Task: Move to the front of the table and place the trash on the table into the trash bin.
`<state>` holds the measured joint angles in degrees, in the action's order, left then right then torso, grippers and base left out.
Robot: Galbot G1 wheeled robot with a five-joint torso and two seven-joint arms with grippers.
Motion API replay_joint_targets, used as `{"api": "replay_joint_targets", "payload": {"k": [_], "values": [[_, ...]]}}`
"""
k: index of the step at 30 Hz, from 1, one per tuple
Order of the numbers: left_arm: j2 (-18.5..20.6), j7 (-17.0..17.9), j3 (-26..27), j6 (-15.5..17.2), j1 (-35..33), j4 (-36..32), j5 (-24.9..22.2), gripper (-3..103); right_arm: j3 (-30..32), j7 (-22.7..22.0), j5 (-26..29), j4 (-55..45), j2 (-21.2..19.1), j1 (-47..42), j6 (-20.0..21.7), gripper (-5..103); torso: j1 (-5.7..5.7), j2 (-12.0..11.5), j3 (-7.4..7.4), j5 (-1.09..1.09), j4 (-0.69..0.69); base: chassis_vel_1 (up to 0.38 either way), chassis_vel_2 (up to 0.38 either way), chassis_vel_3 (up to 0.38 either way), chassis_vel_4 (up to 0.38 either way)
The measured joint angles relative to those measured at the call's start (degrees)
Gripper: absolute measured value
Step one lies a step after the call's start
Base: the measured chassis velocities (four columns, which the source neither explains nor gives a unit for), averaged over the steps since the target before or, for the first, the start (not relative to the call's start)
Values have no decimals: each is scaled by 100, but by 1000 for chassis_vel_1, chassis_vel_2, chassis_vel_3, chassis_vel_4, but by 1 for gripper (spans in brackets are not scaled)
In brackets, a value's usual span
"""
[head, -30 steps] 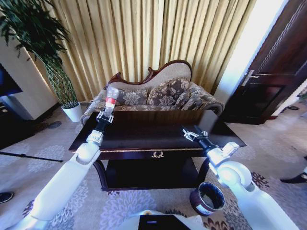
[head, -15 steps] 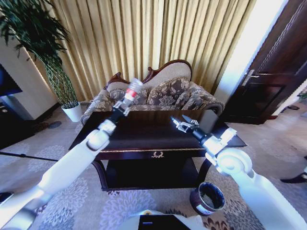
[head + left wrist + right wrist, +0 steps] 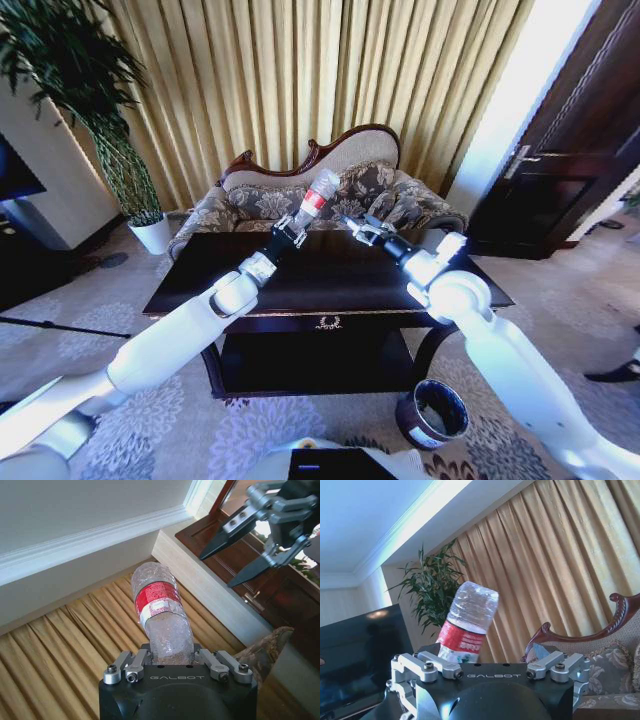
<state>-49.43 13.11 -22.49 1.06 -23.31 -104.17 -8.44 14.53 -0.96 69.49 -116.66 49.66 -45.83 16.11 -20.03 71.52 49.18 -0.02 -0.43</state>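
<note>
— Grip first: what has the left gripper [image 3: 291, 233] got?

— It is clamped on the bottle [image 3: 318, 190], taking it at the lower body, with the rest poking up and tilted above the far edge of the table [image 3: 300, 290]. In the left wrist view the bottle [image 3: 161, 612] stands straight out of the closed jaws.

— And the right gripper [image 3: 352, 228]?

— Spread wide and holding nothing, just beside the bottle, also above the table's far edge. Its dark fingers [image 3: 227, 535] point toward the bottle without touching it.

— How will the bottle handle?

— I judge it light, thin-walled and easily crushed; the clear plastic looks crinkled and apparently empty. It is smooth, so it could slip. The ribbed section under the label seems the safest place to hold, and a squeeze there should dent it instead of breaking it.

— Any writing?

— The red-and-white label [image 3: 156, 599] carries marks too small to read. "GALBOT" is printed on both wrist housings.

— And the trash bin [image 3: 432, 414]?

— On the floor beside the table's near right leg, well apart from the bottle.
</note>
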Motion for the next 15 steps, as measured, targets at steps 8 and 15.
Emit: {"api": "replay_joint_targets", "payload": {"k": [8,15], "values": [[-20,42,-455,84,230,-67,-189,32,-376,-7,34,299,138,555,2,100,0,0,0,0,0,0,0,0,0],[-9,89,-757,100,335,-170,-225,32,-552,-43,61,328,175,808,15,100,0,0,0,0,0,0,0,0,0]]}}
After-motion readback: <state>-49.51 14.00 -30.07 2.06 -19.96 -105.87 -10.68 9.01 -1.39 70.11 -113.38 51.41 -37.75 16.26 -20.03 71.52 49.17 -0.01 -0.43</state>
